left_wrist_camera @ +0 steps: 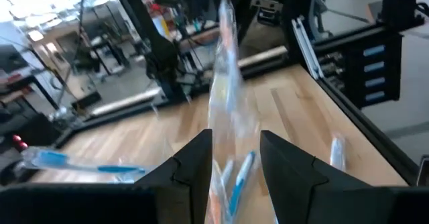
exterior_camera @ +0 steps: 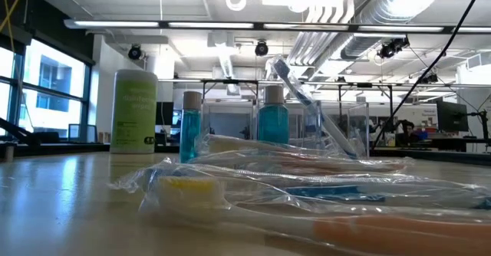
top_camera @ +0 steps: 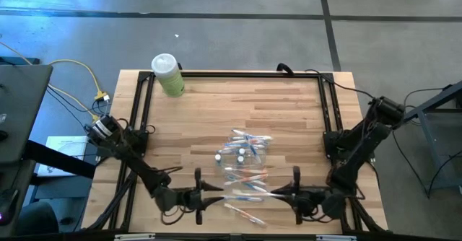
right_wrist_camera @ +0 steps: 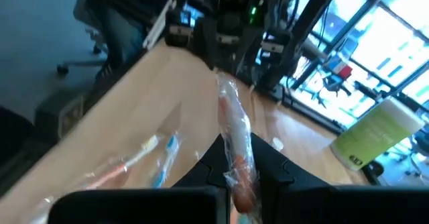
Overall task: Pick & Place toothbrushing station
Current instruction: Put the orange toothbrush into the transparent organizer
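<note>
Clear-wrapped toothbrushes with blue and orange marks and small white-capped tubes lie in a pile (top_camera: 242, 158) on the wooden table's middle. They show close up in the low view (exterior_camera: 307, 195). One wrapped toothbrush pack (top_camera: 249, 193) spans the gap between my two grippers near the table's near edge. My left gripper (top_camera: 215, 193) is at its left end and my right gripper (top_camera: 283, 193) at its right end. Only the right is shut on it; the left is part open. My left gripper has the clear wrapper's left end (left_wrist_camera: 231, 150) between its two fingers (left_wrist_camera: 194, 163), coming level from the table's left, along the pack. The pack runs away from the fingers toward the other arm. My right gripper pinches the pack's right end, at the orange handle (right_wrist_camera: 241, 163), between its two fingers. It comes level from the table's right, along the pack. The pack runs out ahead of the fingers toward the left arm.
A pale green white-capped bottle (top_camera: 167, 73) stands at the table's far left corner; it also shows in the low view (exterior_camera: 134, 110). A black frame (top_camera: 231, 73) rims the table. Another wrapped toothbrush (top_camera: 245, 214) lies near the front edge. Bare wood lies at the far middle.
</note>
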Controlling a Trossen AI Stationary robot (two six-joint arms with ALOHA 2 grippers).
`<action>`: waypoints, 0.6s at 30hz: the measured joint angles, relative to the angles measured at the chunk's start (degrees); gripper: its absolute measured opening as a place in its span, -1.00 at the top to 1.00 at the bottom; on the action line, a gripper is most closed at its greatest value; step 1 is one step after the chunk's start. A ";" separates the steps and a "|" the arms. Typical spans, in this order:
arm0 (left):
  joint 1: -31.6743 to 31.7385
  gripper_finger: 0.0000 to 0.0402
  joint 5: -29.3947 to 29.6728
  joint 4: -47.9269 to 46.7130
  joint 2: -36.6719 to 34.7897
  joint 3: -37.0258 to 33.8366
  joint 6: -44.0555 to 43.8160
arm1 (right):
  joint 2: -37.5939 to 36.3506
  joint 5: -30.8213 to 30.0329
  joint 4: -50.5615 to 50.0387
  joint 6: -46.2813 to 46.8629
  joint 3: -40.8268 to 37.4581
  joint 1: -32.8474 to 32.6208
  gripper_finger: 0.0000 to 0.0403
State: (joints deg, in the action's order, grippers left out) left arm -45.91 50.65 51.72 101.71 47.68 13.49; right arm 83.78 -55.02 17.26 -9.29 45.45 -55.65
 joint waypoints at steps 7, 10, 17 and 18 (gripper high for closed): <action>2.04 0.40 -0.94 6.42 0.00 0.00 1.47 | -0.65 6.62 8.87 -7.44 0.00 -0.73 0.92; 4.57 0.40 -4.35 8.32 0.00 0.00 -3.14 | -0.65 12.21 11.81 -9.53 0.00 0.72 0.92; 8.88 0.40 -20.70 8.93 0.31 -0.01 4.26 | -0.65 11.80 20.20 -12.99 0.00 3.57 0.92; 9.10 0.40 -21.88 9.47 0.31 0.00 5.89 | -0.65 12.02 21.09 -13.43 0.00 3.71 0.92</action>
State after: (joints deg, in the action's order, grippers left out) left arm -36.81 28.77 61.19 102.02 47.68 19.37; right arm 83.13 -43.00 38.35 -22.73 45.45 -51.94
